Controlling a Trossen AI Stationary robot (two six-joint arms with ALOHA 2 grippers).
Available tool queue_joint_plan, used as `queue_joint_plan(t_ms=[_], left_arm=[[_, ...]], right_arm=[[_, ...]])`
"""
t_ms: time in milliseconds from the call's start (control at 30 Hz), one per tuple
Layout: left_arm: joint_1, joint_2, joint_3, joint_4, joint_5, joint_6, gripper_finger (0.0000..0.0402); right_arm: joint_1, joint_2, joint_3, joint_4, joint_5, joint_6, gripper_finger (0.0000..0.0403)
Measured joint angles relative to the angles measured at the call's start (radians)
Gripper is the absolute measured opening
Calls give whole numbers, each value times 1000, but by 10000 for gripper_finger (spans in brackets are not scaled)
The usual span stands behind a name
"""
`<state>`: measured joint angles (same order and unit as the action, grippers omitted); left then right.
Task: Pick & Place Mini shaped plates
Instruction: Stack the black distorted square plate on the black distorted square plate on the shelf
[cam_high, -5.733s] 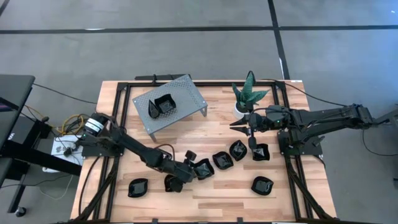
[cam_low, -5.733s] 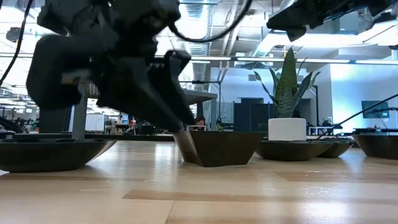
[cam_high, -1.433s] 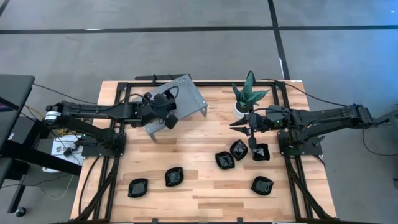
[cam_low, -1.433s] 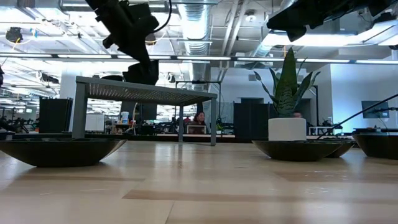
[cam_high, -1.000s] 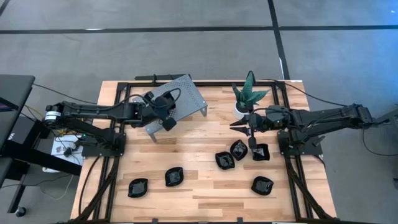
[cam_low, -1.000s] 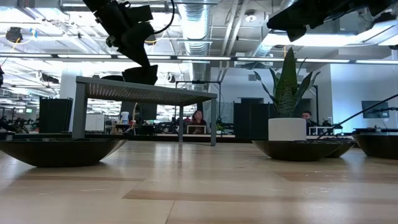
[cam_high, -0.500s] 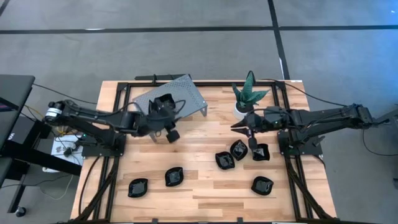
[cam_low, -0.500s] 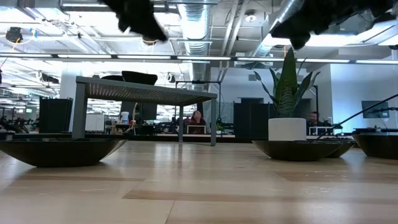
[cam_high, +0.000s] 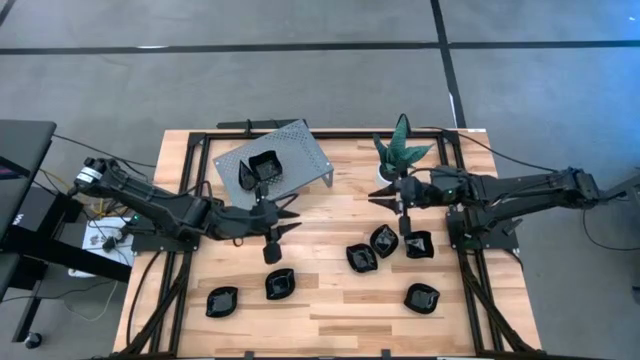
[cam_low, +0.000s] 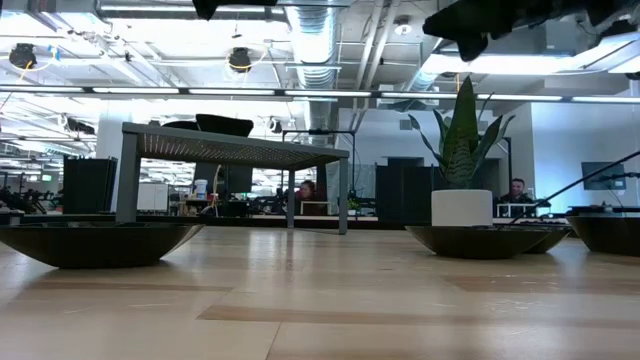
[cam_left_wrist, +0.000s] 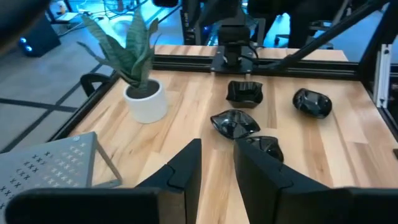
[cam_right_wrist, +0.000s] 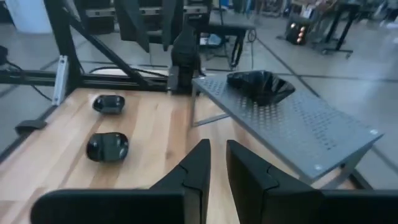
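Mini shaped plate (cam_high: 262, 167) now on stand (cam_high: 310, 152); left end effector (cam_high: 283, 224) withdrawn, fingers apart.

Black dish (cam_high: 263, 166) atop perforated stand (cam_high: 305, 152)

We reach our left arm in from the left edge, low and stretched toward the middle, its left gripper (cam_high: 277, 231) held in the air with fingers (cam_left_wrist: 186, 168) parted by a narrow gap (nothing between them). Our right arm extends from the right edge, elbow bent; the right gripper (cam_high: 392, 203) hangs aloft, its fingers (cam_right_wrist: 198, 167) likewise slightly apart and empty.
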<state>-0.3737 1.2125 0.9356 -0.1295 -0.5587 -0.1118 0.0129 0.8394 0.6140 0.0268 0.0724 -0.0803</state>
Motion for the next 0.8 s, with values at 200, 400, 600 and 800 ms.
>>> queue_joint_plan(t_ms=[200, 400, 600, 800], left_arm=[[0, 0, 0, 0, -1, 1, 95], [6, 0, 0, 0, -1, 3, 95], [9, 0, 0, -3, -1, 3, 95], [9, 0, -7, 0, -1, 3, 95]], right_arm=[[100, 27, 0, -85, -138, 146, 64], [318, 218, 0, -137, 4, 281, 114], [413, 335, 154, -589, 39, 498, 156], [515, 406, 203, -1031, 14, 836, 171]])
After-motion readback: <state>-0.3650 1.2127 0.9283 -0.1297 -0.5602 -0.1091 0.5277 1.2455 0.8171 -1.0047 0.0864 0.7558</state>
